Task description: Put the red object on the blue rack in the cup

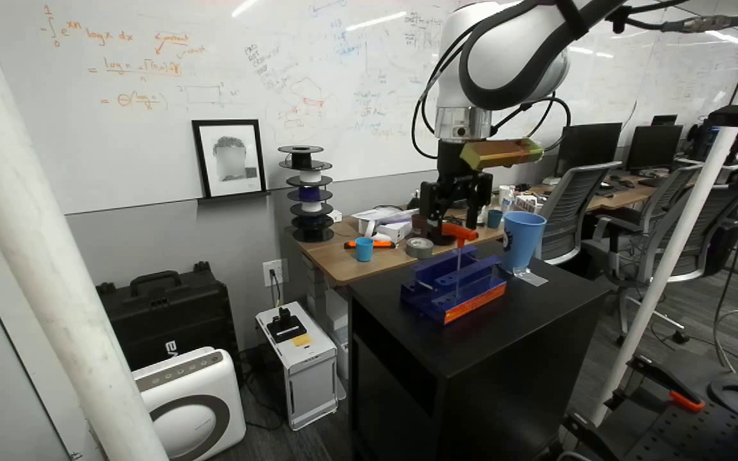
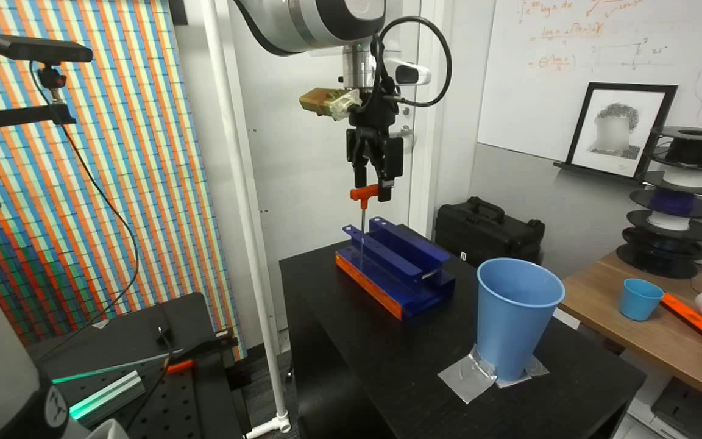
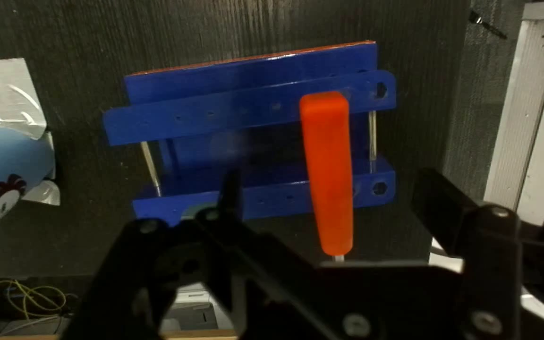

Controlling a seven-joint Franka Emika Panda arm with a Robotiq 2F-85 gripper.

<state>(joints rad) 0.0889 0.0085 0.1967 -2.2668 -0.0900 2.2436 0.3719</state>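
One gripper (image 2: pixel 373 186), jaws apart — red object (image 3: pixel 328 174), upright in blue rack (image 3: pixel 227 113)

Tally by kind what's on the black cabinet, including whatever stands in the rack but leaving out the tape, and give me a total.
Racks: 1 (dark blue rack)
Cups: 1 (light-blue cup)
Tools: 1 (red T-handled tool, its thin shaft down in the rack)
Total: 3

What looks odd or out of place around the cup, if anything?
The light-blue cup has silvery tape at its base, running onto the black surface: unusual for a cup, perhaps meant to anchor it.
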